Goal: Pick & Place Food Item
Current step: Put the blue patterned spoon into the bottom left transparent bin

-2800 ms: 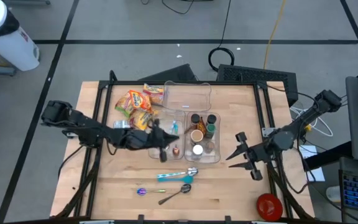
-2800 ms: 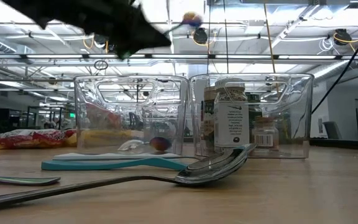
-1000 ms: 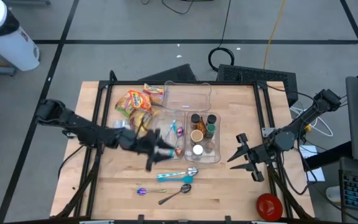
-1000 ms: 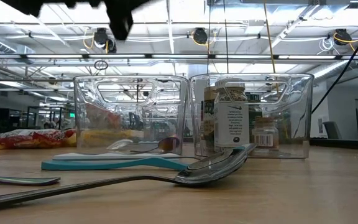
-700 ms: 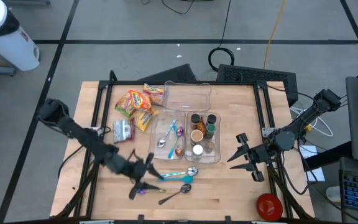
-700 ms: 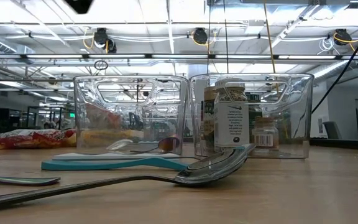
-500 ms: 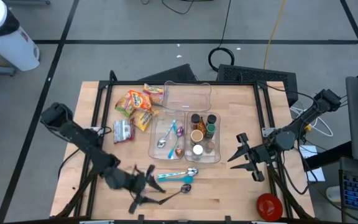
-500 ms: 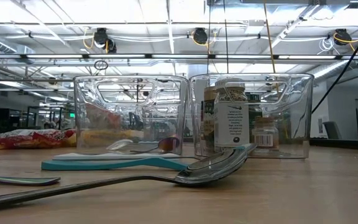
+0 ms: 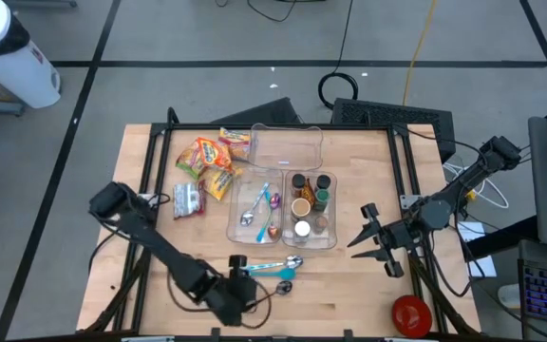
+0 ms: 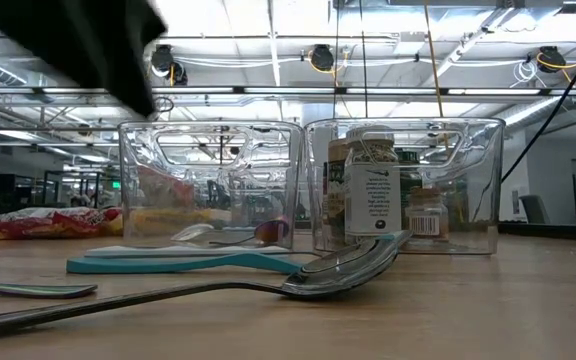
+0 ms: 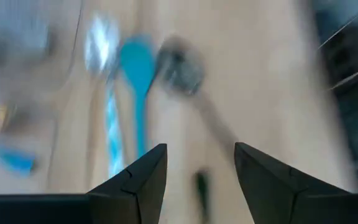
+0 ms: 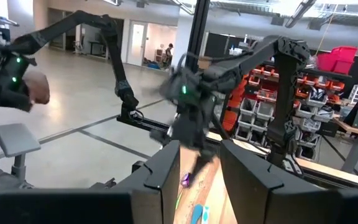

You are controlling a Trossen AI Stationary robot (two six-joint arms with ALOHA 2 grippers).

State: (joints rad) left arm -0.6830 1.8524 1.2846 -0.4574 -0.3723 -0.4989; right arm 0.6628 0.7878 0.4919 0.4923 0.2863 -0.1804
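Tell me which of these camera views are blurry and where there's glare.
Left wrist view: heavily smeared; the teal utensil and a spoon on the table are just streaks beyond the open left gripper. Right wrist view: the other arm is blurred. Low view: ceiling lights glare and reflect in the clear bins; the near spoon is soft. High view: evenly lit, mostly sharp.

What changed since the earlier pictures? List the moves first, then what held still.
The left pincer swung away from above the clear plastic bin of spoons toward the table's front edge. It now hangs open and empty over the teal plastic spatula. Unchanged: the right pincer, parked open at the table's right side, and the orange snack bags.
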